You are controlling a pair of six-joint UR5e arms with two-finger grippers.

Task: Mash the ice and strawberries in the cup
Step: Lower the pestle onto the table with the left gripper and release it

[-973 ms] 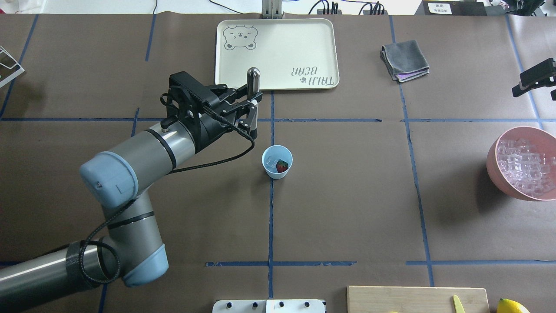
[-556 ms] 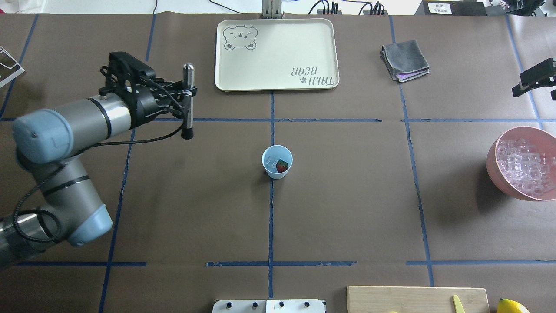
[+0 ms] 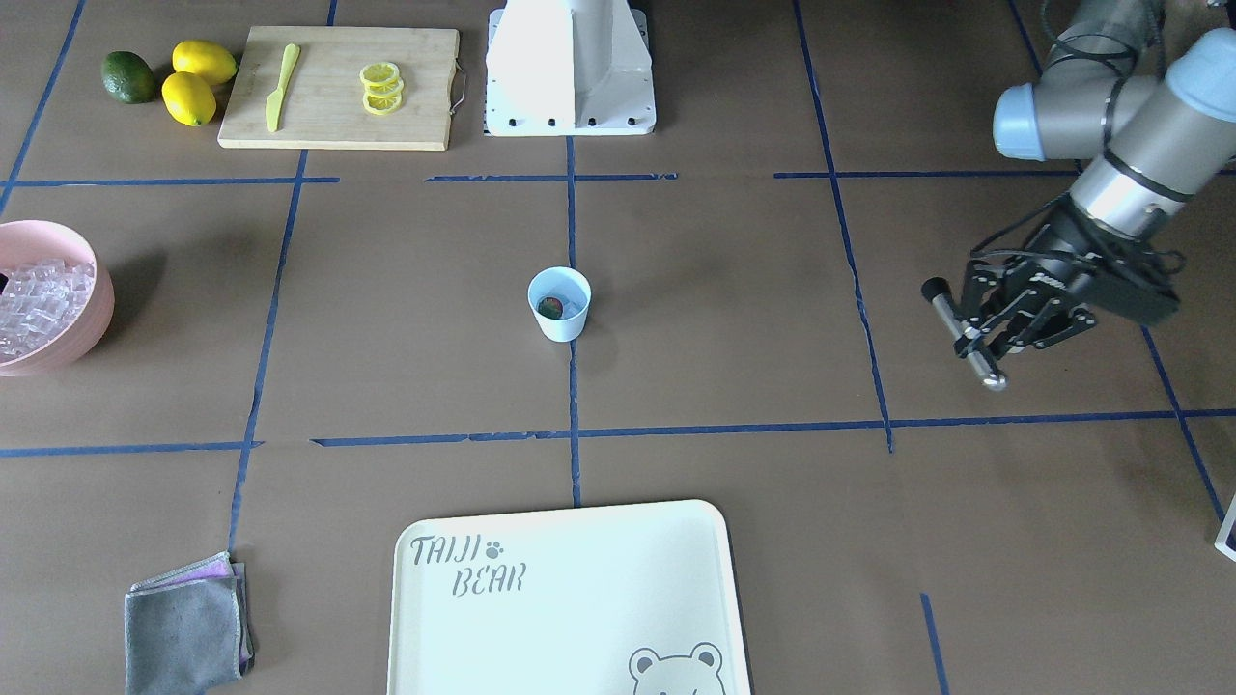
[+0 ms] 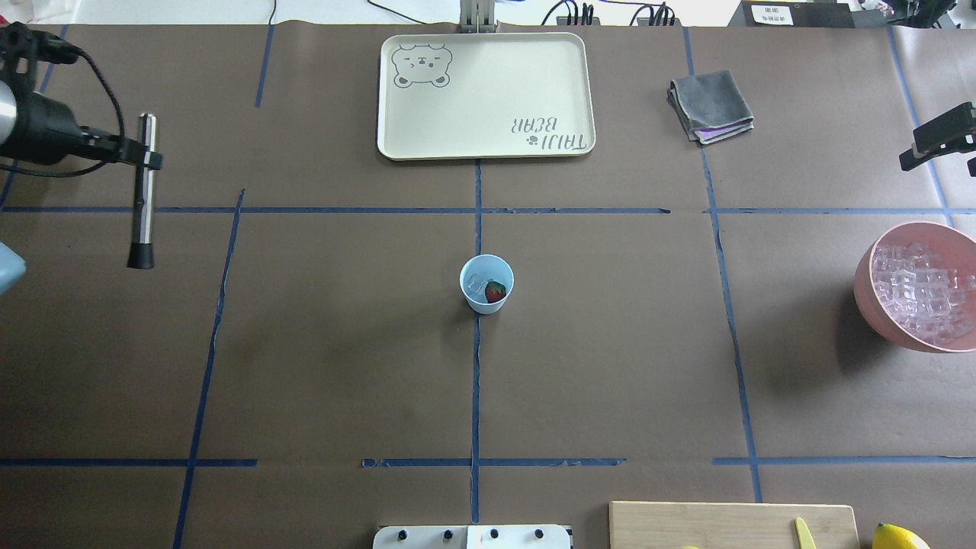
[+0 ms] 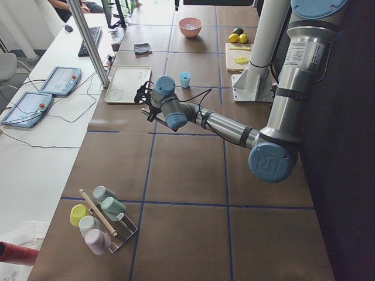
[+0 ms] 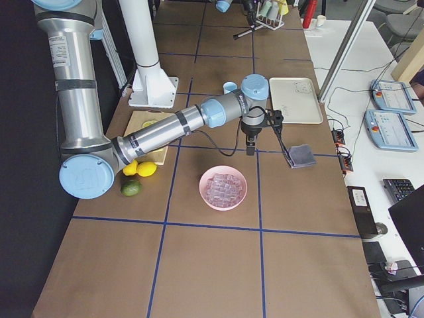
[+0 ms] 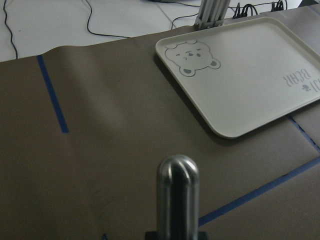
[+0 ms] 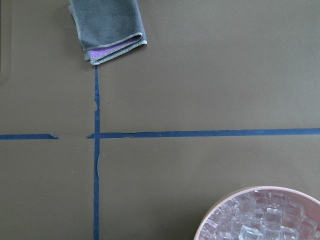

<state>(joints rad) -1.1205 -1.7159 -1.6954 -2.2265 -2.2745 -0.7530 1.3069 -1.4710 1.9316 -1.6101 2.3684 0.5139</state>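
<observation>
Swung from beside the cup point(image 4: 483, 306) to the bench's point(image 4: 343, 366) left edge, the left hand point(image 4: 143, 159) clamps the metal muddler point(image 4: 142, 217); the right hand is open and empty.

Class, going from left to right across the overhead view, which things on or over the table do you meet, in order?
Muddler → cup → cloth → bowl. The tray is left out because it overlaps the cup.

The brown worktop point(image 4: 610, 343), gridded with blue tape point(image 4: 475, 381), carries the cup point(image 4: 486, 284) at its centre. A cream tray point(image 4: 488, 99) lies on the side away from the robot, with a folded grey cloth point(image 4: 711, 104) and a pink bowl point(image 4: 867, 288) further along. Beside the robot's base point(image 3: 570, 68) lie a board point(image 3: 328, 116), two lemons point(image 3: 188, 98) and a green fruit point(image 3: 128, 77).
</observation>
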